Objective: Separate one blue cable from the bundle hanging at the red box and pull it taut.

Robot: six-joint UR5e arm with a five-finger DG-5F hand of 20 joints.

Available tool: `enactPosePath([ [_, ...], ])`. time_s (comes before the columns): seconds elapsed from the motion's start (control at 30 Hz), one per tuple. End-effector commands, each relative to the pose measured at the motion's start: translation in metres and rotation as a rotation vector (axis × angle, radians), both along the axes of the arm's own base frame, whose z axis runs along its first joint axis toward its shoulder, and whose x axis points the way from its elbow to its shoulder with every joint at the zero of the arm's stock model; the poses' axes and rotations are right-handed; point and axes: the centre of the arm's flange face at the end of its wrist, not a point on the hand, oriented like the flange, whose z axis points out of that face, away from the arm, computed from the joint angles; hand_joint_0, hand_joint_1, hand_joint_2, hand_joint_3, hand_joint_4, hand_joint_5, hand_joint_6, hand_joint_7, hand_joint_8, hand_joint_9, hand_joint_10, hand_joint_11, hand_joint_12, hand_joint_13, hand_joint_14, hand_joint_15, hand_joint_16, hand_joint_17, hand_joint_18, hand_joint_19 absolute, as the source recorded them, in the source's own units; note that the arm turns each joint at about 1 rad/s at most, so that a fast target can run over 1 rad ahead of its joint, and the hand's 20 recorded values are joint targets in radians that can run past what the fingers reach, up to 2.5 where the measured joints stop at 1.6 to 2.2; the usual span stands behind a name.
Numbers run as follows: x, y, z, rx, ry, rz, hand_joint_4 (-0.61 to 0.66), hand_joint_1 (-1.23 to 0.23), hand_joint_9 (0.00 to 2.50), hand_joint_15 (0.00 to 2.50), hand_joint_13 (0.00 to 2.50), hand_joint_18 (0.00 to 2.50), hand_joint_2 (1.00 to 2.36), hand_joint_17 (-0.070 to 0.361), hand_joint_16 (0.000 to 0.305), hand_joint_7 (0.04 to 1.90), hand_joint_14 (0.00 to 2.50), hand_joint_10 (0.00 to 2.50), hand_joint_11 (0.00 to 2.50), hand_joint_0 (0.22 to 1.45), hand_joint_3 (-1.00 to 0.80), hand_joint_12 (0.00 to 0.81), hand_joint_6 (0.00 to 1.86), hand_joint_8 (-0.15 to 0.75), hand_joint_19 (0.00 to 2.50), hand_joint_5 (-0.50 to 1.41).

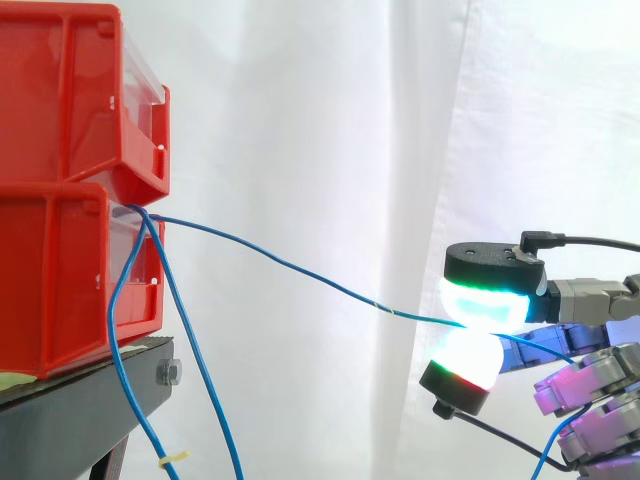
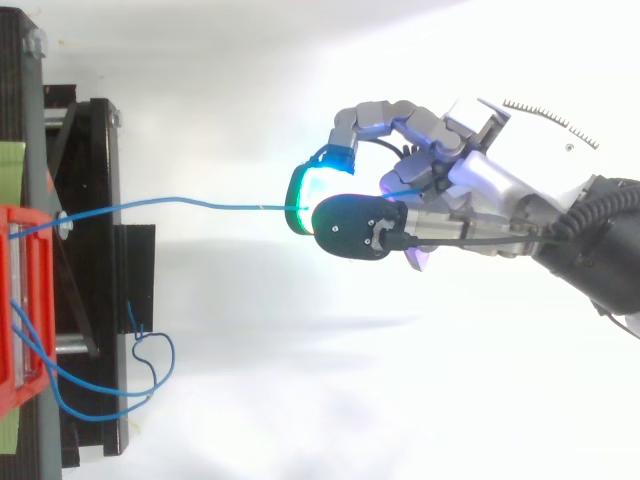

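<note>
One thin blue cable (image 1: 300, 270), slightly slack

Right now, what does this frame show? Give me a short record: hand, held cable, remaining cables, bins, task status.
robot hand: enters from the right in the side view; glowing fingertips pinch the blue cable
blue cable: runs from the red bins down to the pinch, apart from the rest
other cables: hang in loops below the bins
red bins: two, stacked on the black stand
task status: one cable separated; it has a slight curve, so it looks not quite taut
</note>
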Motion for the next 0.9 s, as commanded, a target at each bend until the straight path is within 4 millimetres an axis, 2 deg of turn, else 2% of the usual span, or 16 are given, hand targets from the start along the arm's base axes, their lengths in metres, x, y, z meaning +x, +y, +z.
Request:
enactPosePath([
  [0.0, -0.0002, -0.0002, -0.0001, 0.0, 0.001, 0.0, -0.02, -0.72, 1.11, 1.57, 1.1, 1.41, 1.02, 0.117, 0.052, 1.22, 2.28, 2.14, 1.64, 0.75, -0.23, 0.428, 0.93, 0.353, 1.25, -0.2],
  [0.87, 0.0, -0.0002, 0.0, 0.0, 0.0, 0.0, -0.03, -0.73, 1.12, 1.55, 1.1, 1.41, 1.02, 0.111, 0.05, 1.23, 2.32, 2.18, 1.65, 0.75, -0.21, 0.418, 0.92, 0.349, 1.25, -0.19],
])
